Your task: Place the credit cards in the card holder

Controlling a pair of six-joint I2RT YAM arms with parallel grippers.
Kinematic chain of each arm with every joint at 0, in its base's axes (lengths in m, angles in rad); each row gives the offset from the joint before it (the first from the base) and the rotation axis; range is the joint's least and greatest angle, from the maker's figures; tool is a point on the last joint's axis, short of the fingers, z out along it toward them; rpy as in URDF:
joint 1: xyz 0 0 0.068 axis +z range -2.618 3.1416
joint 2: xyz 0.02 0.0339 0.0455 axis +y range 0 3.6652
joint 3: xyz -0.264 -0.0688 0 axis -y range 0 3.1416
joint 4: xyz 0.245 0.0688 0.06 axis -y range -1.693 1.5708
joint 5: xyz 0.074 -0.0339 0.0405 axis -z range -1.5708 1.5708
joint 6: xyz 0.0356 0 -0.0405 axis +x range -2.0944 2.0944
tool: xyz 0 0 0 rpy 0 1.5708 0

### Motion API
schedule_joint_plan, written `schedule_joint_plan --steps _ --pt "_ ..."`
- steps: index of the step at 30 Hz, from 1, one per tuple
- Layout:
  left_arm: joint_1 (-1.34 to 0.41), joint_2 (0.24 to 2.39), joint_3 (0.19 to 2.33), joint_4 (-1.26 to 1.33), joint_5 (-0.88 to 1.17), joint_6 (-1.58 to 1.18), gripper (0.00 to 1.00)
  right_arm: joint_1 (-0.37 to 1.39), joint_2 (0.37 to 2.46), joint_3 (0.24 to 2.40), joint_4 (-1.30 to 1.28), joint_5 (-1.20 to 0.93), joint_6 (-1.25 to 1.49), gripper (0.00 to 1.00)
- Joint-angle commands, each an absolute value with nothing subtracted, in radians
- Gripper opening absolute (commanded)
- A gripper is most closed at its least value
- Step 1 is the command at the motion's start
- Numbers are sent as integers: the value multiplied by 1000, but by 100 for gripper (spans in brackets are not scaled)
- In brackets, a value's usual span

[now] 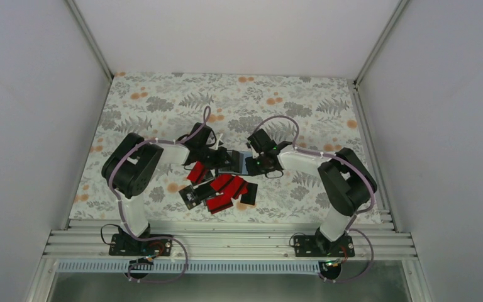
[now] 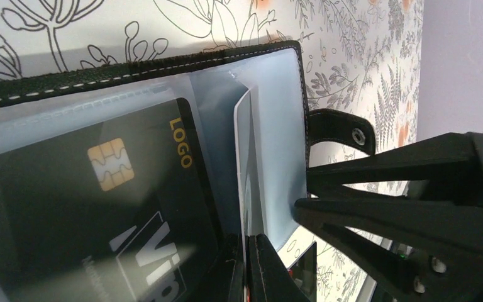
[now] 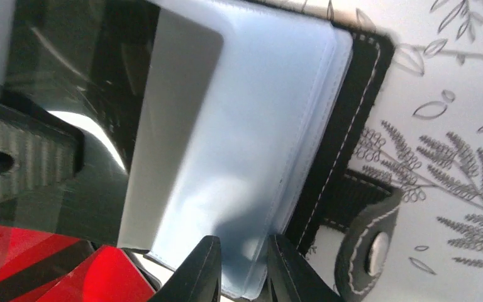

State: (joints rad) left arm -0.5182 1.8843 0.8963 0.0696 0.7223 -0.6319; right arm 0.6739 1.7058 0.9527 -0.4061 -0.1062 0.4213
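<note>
- The card holder [image 3: 349, 113] lies open in the middle of the top view, between the two arms. It is just above the pile of red and black credit cards [image 1: 221, 192].
- Its long side runs left to right there. Its snap strap [image 3: 368, 251] sticks out at the lower right of the right wrist view.
- The left gripper [image 2: 247, 251] has its jaws pinched on a thin card [image 2: 243, 170] that stands on its edge. The card's long side runs up and down the left wrist frame, nose up toward the plastic pages [image 2: 277, 138].
- The right gripper [image 3: 242, 267] is closing its jaws on those pages.
- I think the thin card is going into a pocket. Push it slowly, straight along its long side.
- Hold the page steady, but not so hard that the pocket mouth closes.
- One black card [image 2: 100, 207] with a gold chip sits in a pocket already.
</note>
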Motion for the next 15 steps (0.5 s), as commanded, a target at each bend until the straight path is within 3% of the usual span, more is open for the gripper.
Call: schedule_joint_plan --steps 1,15 --pt "-526 1873 902 25 695 -613 3 672 1726 920 -385 -9 421 20" --pt "-511 1845 851 100 664 -694 2 669 1730 814 -315 -68 427 10"
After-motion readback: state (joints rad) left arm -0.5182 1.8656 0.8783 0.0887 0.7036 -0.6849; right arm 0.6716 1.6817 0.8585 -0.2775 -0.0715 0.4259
